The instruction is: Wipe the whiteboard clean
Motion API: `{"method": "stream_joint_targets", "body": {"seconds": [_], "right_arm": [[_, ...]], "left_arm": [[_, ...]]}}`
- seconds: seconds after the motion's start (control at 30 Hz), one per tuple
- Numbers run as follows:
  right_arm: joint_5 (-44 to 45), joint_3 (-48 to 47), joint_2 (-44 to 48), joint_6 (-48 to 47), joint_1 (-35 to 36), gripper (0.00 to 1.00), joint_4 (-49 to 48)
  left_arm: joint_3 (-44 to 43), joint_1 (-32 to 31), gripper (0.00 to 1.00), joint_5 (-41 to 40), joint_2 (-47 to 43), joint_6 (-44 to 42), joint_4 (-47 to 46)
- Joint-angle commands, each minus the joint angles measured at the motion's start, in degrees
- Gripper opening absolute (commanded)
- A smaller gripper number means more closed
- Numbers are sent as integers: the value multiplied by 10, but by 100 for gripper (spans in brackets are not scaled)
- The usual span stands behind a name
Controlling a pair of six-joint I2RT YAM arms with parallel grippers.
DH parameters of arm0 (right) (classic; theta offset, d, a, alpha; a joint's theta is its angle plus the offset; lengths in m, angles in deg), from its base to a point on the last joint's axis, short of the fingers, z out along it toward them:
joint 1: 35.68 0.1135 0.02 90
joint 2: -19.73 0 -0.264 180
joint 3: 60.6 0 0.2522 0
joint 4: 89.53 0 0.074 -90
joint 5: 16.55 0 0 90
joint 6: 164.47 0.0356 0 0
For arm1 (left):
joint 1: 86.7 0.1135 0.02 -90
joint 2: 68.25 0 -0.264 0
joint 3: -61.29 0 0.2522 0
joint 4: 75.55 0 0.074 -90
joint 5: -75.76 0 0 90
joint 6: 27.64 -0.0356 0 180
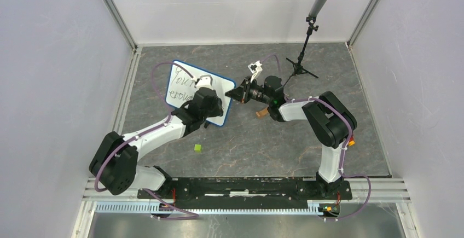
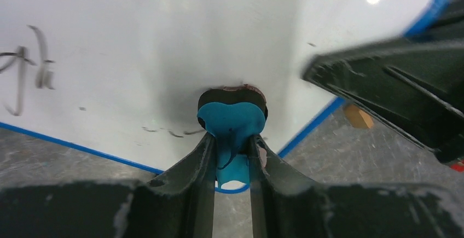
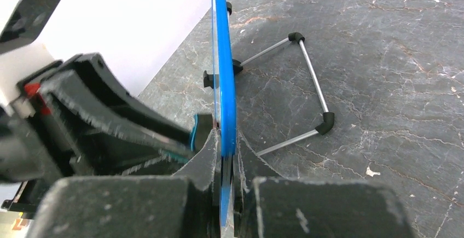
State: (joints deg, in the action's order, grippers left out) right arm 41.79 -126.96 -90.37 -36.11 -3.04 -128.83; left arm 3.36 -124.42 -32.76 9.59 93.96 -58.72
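My left arm reaches forward from its base with the elbow low. The left gripper (image 2: 232, 145) is closed on a small blue plastic eraser (image 2: 232, 115), whose dark felt pad is pressed against the small rectangular whiteboard with a thin blue frame (image 1: 183, 87). My right arm is folded at the elbow and turned in toward the left. The right gripper (image 3: 224, 150) is clamped on the board's blue edge, one finger on each side.

The whiteboard stands propped at a lean on the middle-left of the grey marbled tabletop (image 1: 262, 145), between my two wrists. The overhead view shows the black handwriting (image 1: 183, 79), two lines on the board's left part. The left wrist view catches just a few strokes and some faint smudges near the pad. Only the right wrist view shows the board edge-on. Behind it there, a thin metal wire stand (image 3: 313, 77) with black rubber corners rests on the table. The board's surface is glossy, with a glare spot in the left wrist view.
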Motion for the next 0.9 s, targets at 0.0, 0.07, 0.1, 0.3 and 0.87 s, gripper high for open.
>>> {"method": "stream_joint_targets", "body": {"seconds": [0.0,0.07,0.1,0.3,0.87], "right_arm": [[-15,0,-4,-37,7,0,-44],[-16,1,-4,-36,7,0,-46],[-16,1,-4,-36,7,0,-47],[-17,0,-5,-35,7,0,-48],[-18,0,-8,-31,7,0,-53]], "left_arm": [[27,83,16,-43,-32,-13,-9],[41,121,16,-28,-45,-13,-6],[42,131,16,-27,-48,-16,0],[25,136,13,8,-43,-44,7],[-31,-48,13,-34,35,-30,-8]]}}
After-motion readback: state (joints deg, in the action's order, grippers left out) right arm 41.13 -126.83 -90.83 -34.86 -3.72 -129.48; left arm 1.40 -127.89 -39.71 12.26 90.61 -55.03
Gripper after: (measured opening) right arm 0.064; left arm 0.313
